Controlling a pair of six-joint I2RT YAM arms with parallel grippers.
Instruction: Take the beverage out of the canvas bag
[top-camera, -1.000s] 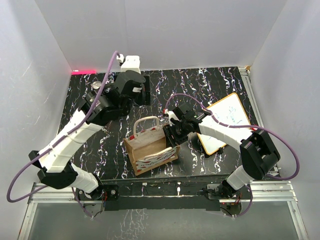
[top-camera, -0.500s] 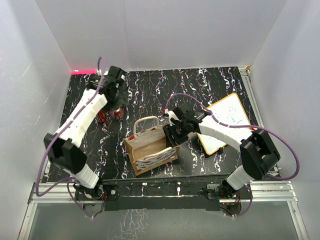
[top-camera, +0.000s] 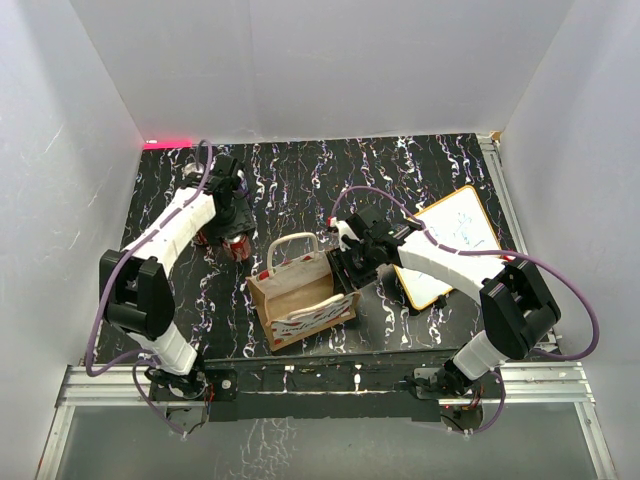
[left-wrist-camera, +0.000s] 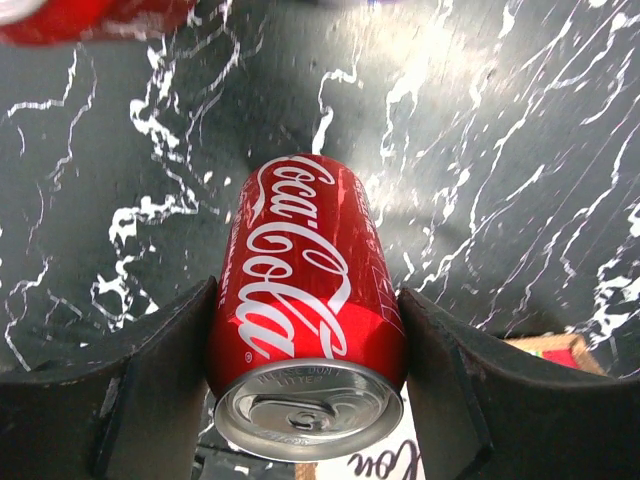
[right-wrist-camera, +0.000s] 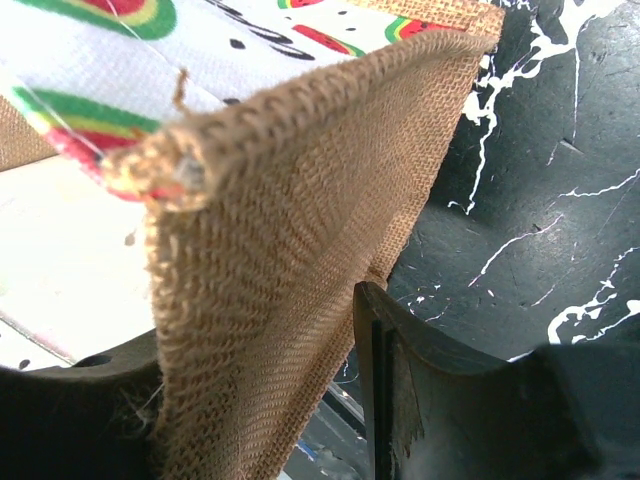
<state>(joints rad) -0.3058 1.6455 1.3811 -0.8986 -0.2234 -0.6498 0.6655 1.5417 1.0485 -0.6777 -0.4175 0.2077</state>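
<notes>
Left gripper (left-wrist-camera: 305, 340) gripped the cola can (left-wrist-camera: 300, 260) near a second can (left-wrist-camera: 90, 18), apart from the canvas bag (top-camera: 300, 292) whose wall right gripper (right-wrist-camera: 250, 400) pinched; best opened only once can sat steady.

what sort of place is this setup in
Probably a robot lab test cell: white walls box in a marbled table, left arm and right arm bolted to a rail at its near edge.

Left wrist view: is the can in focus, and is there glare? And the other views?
Left wrist: the Coca-Cola can is sharp; pale glare on the table, upper right. Right wrist: the canvas bag weave is crisp, its white lining bright. Top external: even light, a red glow at far left.
</notes>
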